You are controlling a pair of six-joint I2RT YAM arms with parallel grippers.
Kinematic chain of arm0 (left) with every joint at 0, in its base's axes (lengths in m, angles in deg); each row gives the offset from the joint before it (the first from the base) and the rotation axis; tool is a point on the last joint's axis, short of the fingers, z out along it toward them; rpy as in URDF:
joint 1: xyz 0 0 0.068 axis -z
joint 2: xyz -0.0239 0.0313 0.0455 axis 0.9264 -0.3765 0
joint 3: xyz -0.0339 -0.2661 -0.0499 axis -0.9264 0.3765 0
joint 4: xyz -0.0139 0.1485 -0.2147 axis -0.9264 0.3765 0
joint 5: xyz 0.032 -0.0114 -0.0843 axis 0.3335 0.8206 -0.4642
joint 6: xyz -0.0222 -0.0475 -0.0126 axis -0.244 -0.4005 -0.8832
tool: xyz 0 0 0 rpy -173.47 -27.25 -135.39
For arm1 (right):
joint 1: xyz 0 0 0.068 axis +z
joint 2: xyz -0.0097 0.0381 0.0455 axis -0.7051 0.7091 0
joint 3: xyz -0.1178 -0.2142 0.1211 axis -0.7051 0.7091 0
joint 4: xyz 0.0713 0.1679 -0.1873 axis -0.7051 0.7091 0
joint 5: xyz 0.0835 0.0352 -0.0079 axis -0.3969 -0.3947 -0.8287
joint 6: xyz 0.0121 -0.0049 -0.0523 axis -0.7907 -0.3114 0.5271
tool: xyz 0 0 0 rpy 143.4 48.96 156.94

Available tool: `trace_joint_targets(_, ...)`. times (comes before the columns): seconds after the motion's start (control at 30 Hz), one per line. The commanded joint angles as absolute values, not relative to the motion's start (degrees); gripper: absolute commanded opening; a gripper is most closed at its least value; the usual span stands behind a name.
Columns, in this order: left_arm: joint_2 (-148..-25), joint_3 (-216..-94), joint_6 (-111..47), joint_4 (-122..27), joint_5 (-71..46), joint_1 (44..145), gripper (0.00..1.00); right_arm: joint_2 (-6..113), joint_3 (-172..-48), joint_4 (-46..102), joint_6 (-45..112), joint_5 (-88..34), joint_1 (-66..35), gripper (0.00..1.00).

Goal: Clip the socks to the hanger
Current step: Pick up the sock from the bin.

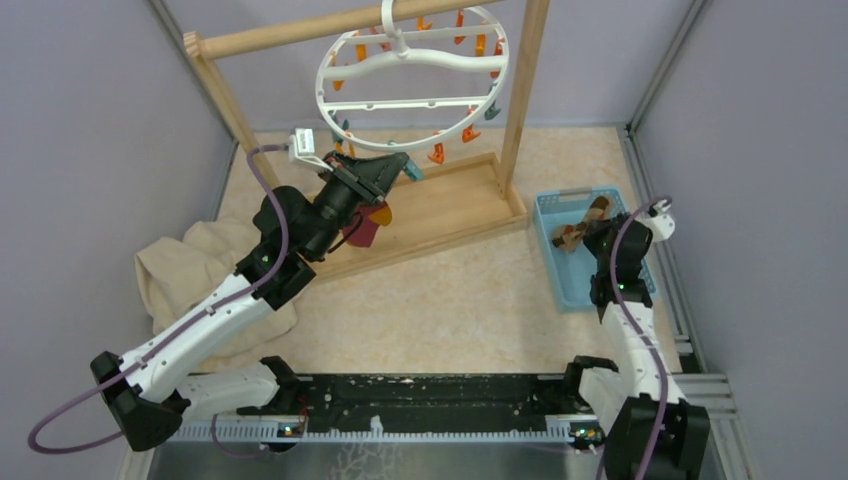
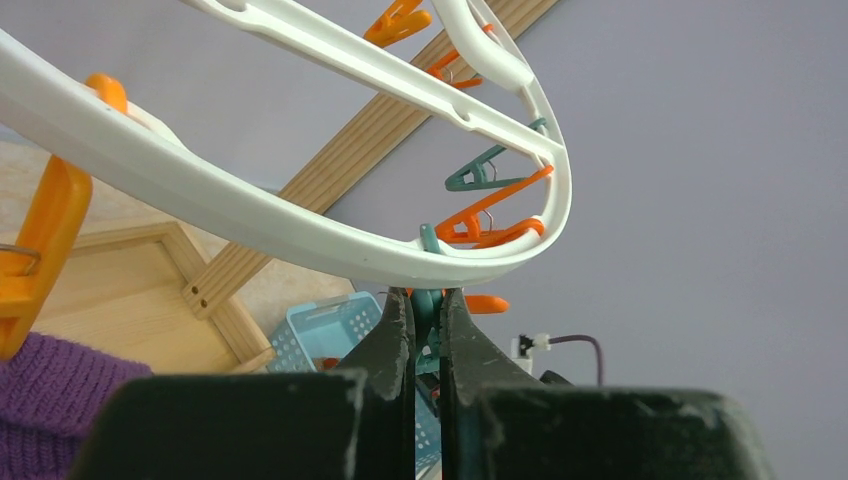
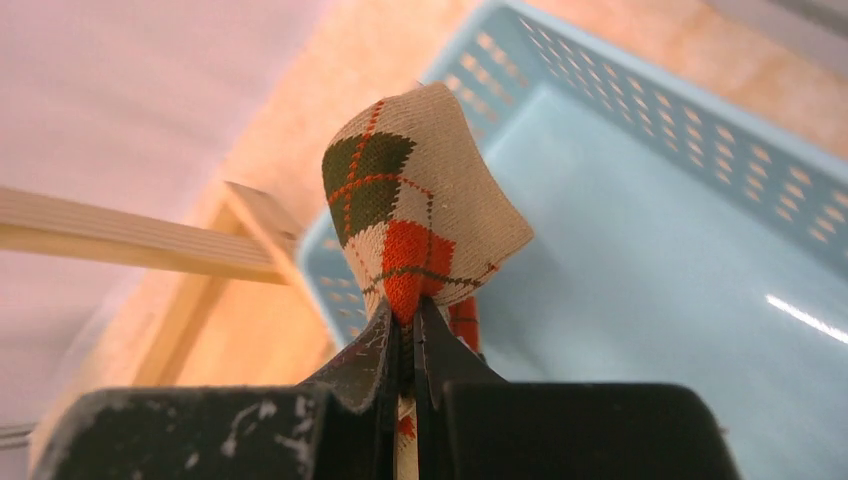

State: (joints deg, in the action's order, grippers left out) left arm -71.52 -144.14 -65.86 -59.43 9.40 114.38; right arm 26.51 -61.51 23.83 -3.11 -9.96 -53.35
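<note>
While the left gripper (image 2: 425, 300) has its jaws pressed together on a teal clip (image 2: 428, 318) just under the white ring of the hanger (image 2: 300, 235), the right gripper (image 3: 408, 312) is clamped on the argyle sock (image 3: 420, 215). This sock is tan with red and dark green diamonds, and it stands up folded from the fingers, within the walls of the blue basket (image 3: 700, 130).

Squeezing the clip's handles is, I judge, the way to open its mouth. So the left arm seems to prepare a place, and the right arm is to bring the cloth.

The maroon-purple sock (image 1: 368, 224) hangs below the left wrist near the centre of the top view. In the left wrist view its knit shows at the lower left, under an orange clip (image 2: 40, 245). Whether that clip bites it I cannot tell.

The hanger hangs tilted from the rail of the wooden stand (image 1: 300, 33) at the upper middle. Its rim passes directly over the left fingertips, so there is little room upward.

The stand's right post (image 1: 525, 100) lies between the hanger and the basket at the right, and the right arm must probably pass in front of it. Most open room lies in front of the stand's base, between the two arms. A beige cloth (image 1: 190, 270) lies at the left.
</note>
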Motion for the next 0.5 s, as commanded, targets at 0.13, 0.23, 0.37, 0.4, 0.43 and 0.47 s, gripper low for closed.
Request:
trace_joint_targets(0.13, -72.12, -143.31, -66.45, -59.42, 6.24, 114.56, 0.00, 19.46, -71.51, 25.73, 4.55, -25.44, -53.78, 0.00)
trace_joint_targets(0.23, -72.24, -143.61, -66.49, -59.48, 5.73, 114.56, 0.00, 19.73, -73.11, 21.90, 6.24, -36.07, -53.75, 0.00)
trace_joint_targets(0.37, -71.91, -143.54, -66.61, -59.26, 5.51, 114.55, 0.00, 20.95, -73.54, 15.03, 5.76, -49.56, -53.72, 0.00)
trace_joint_targets(0.4, -71.78, -143.43, -66.72, -59.23, 5.59, 114.55, 0.00, 21.46, -73.78, 14.97, 5.56, -50.47, -53.72, 0.00)
trace_joint_targets(0.43, -71.73, -143.28, -66.90, -59.24, 5.76, 114.55, 0.00, 21.85, -73.85, 15.52, 5.71, -50.64, -53.59, 0.00)
trace_joint_targets(0.47, -71.62, -143.23, -67.06, -59.21, 5.79, 114.55, 0.00, 22.21, -73.78, 16.13, 6.69, -50.76, -53.44, 0.00)
